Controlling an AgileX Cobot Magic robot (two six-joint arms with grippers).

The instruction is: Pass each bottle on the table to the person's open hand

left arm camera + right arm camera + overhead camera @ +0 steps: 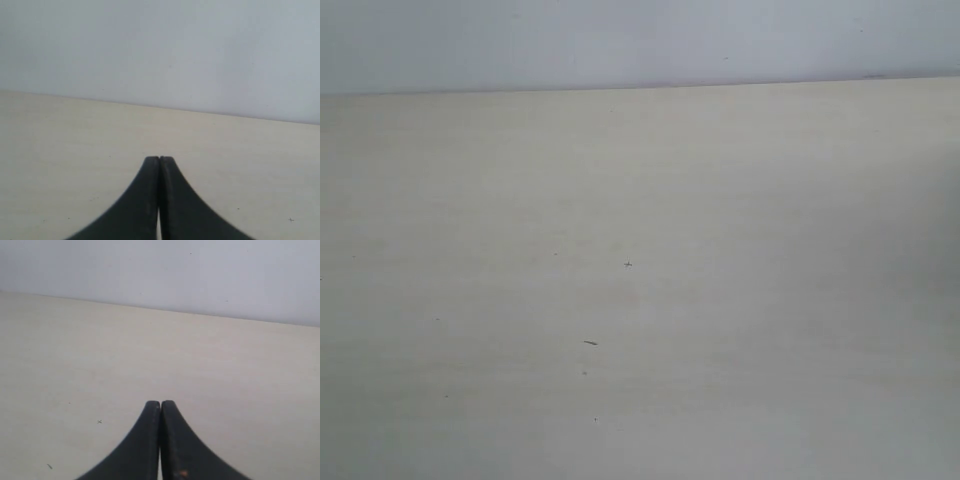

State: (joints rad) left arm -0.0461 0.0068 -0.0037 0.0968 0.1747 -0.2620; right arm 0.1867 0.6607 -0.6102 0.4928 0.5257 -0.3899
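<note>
2 closed end effectors above a wide, plain cream-beige matte counter (740,200).
The left end effector (159,160), made of black curved fingers (142,205), has its tips pressed together and grips nothing. The right end effector (160,404), equally black, is pinched tip to tip and also grips nothing. The counter fills the exterior view from the near edge to a pale grey-blue wall (620,40) at the far side. 1 tiny dark speck (628,264) lies near the counter's middle, and 1 short dark sliver (590,343) lies nearer and slightly left.
</note>
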